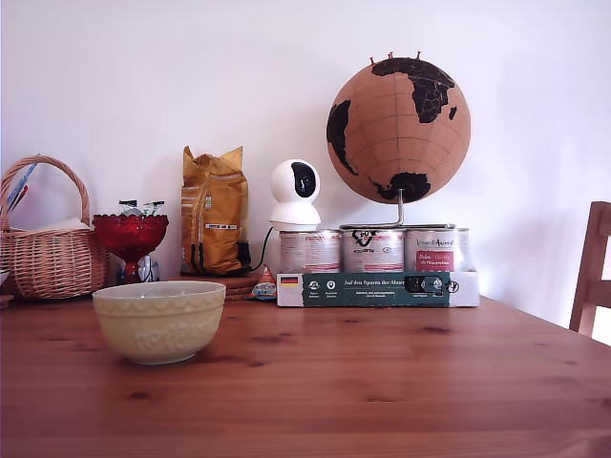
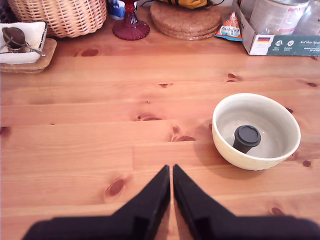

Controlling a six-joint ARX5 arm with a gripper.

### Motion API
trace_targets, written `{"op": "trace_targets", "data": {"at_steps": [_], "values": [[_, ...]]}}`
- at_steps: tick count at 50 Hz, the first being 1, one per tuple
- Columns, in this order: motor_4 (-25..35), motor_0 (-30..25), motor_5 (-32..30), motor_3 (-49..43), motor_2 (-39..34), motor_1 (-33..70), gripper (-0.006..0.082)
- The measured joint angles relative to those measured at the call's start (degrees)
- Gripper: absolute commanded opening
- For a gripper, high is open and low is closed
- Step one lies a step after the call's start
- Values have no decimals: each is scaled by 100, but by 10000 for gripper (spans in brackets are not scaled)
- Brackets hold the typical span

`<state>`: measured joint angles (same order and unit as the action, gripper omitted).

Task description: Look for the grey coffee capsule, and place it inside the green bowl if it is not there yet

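Observation:
The green bowl (image 1: 159,320) stands on the wooden table toward the exterior view's left, pale yellowish-green with an embossed band. From above in the wrist view, the green bowl (image 2: 256,131) holds the grey coffee capsule (image 2: 246,138), a dark grey cup standing inside on the bowl's floor. In the exterior view the capsule is hidden by the bowl's wall. My gripper (image 2: 171,169) shows only in the wrist view. Its black fingers are pressed together over bare table, well apart from the bowl and holding nothing.
A wicker basket (image 1: 48,239), a red glass dish (image 1: 131,239), a yellow bag (image 1: 214,212), a white camera (image 1: 294,196), a globe (image 1: 398,116) on a tray of cans (image 1: 377,277) line the back. A white dish with a spoon (image 2: 20,37) sits beside the basket. A chair (image 1: 594,277) stands at the exterior view's right.

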<state>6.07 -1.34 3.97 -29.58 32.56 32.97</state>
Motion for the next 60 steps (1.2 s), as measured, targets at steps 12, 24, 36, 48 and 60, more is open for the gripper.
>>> {"op": "trace_targets", "data": {"at_steps": [12,24,36,48,60], "values": [[0,0,0,-2,0,2,-24],[2,0,0,-2,0,2,-24],[2,0,0,-2,0,2,-24],[-9,0,0,90,0,2,-24],[-11,0,-122,1325,0,2,-24]]}}
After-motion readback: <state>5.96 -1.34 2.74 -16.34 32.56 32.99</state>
